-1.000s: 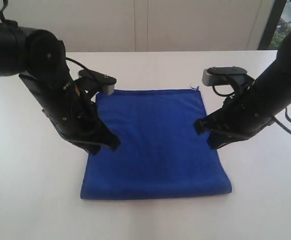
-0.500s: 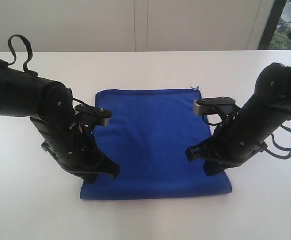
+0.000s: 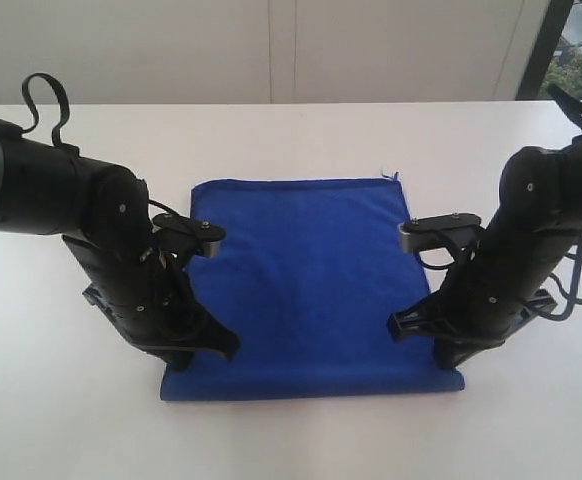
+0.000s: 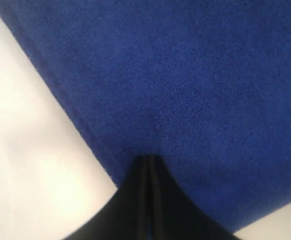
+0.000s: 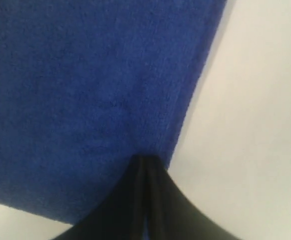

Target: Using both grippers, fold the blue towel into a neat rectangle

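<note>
Placement: blue towel (image 3: 306, 280) flat on white table (image 3: 371, 130). Left gripper (image 4: 148, 161) at towel's left hem, right gripper (image 5: 143, 160) at its right hem, both near one end's corners, jaws pressed together; cloth pinched or not, cannot tell. Likely paired so to carry that end over evenly.

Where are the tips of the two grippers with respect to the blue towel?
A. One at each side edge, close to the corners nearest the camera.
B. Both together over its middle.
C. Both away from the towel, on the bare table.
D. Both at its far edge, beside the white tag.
A: the left gripper has its tip at the left edge of the blue towel, and the right gripper at the right edge, each close to a near corner.
</note>
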You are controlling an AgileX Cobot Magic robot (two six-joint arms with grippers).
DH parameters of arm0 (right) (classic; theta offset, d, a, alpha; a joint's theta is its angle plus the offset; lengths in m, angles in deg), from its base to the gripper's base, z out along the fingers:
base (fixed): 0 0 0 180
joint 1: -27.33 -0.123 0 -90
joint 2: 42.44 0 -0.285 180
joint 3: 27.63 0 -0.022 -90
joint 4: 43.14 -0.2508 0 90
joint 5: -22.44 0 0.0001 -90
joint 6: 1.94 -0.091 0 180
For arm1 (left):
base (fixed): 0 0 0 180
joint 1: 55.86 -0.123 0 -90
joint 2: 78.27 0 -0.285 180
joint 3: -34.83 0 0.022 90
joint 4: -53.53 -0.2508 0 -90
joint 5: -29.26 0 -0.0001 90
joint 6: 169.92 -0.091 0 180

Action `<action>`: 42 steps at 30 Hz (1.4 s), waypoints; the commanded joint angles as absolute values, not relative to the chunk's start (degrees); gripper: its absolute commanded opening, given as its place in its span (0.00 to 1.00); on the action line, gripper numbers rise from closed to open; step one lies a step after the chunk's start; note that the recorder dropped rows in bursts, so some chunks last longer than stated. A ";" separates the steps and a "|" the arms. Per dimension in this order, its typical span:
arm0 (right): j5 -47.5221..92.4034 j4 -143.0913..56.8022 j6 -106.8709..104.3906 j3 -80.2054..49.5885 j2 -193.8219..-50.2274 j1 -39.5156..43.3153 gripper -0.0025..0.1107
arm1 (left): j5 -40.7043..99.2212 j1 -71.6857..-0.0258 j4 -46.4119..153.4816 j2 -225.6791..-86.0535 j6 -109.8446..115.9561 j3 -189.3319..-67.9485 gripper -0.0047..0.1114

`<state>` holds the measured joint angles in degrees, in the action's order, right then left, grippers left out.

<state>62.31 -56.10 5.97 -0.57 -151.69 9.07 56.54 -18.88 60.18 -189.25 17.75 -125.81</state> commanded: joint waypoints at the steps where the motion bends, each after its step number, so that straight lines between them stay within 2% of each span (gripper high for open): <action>1: 63.99 -55.30 5.39 -1.52 -148.24 9.06 0.02 | 61.47 -18.53 59.11 -187.37 17.47 -126.42 0.04; 4: 66.77 -55.01 10.23 -1.78 -143.40 9.06 0.02 | 63.79 -18.53 58.59 -182.99 15.63 -126.93 0.04; 10: 69.49 -55.12 28.37 -1.29 -138.66 9.06 0.02 | 69.01 -18.53 58.59 -177.60 -7.86 -126.93 0.04; 19: 69.93 -60.45 55.53 3.29 -137.72 9.06 0.02 | 70.01 -18.53 62.12 -176.85 -27.48 -124.53 0.04; 23: 68.25 -63.11 67.12 6.08 -137.72 9.06 0.09 | 67.31 -18.53 62.12 -176.85 -27.62 -123.25 0.04; 25: 66.04 -63.11 68.02 6.95 -137.72 9.06 0.15 | 65.08 -18.53 62.12 -176.85 -27.89 -122.78 0.10; 29: 62.32 -63.24 68.44 8.19 -137.72 9.06 0.29 | 63.57 -18.53 62.58 -176.85 -30.29 -122.45 0.30; 32: 60.63 -63.24 69.47 9.13 -137.72 9.06 0.34 | 63.57 -18.53 64.76 -177.38 -32.88 -122.45 0.41; 42: 55.95 -66.27 75.89 10.96 -137.78 9.06 0.35 | 63.58 -18.53 71.10 -182.67 -42.82 -122.42 0.43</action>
